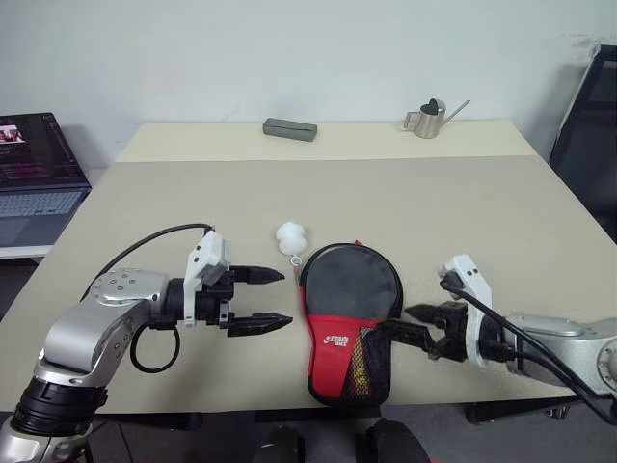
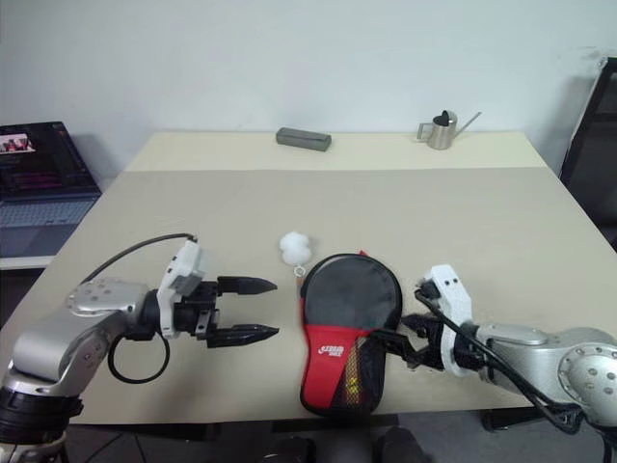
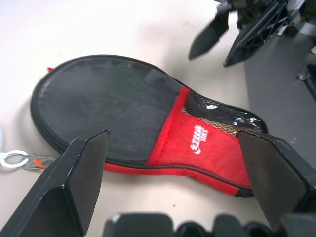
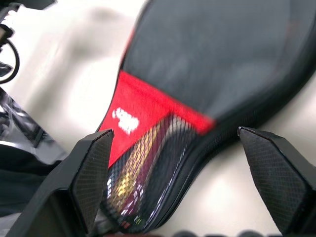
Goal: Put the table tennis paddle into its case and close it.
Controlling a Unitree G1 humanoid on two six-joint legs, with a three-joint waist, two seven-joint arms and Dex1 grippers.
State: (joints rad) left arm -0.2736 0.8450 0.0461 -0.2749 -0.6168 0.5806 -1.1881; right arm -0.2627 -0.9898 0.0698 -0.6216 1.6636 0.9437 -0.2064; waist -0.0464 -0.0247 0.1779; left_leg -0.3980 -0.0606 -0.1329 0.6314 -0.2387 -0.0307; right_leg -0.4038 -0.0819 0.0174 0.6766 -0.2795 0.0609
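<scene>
Left eye view, going L to R: laptop (image 1: 39, 174) off the worktop's (image 1: 482, 203) far left edge. Left claw (image 1: 260, 300) hovers just above the worktop, fingers spread wide, empty, pointing at the case (image 1: 349, 323). White fluffy ball charm (image 1: 290, 237) lies just beyond the case's round end, on a small ring. Case lies flat near the front edge, round end away from the robot: black fabric, red panel w/ white logo, black mesh pocket at the narrow end. Something tan-striped shows through the mesh, prob. the table tennis paddle's handle, but the right wrist view is too blurred to be sure. Right claw (image 1: 415, 326) sits beside the narrow end, fingers spread, gripping nothing. Far back: grey rectangular box (image 1: 290, 129), small metal watering can (image 1: 432, 118).

Handling: light soft pouch, stiff if the bat's inside; fabric may slide. Pin the narrow end, work the edge.
</scene>
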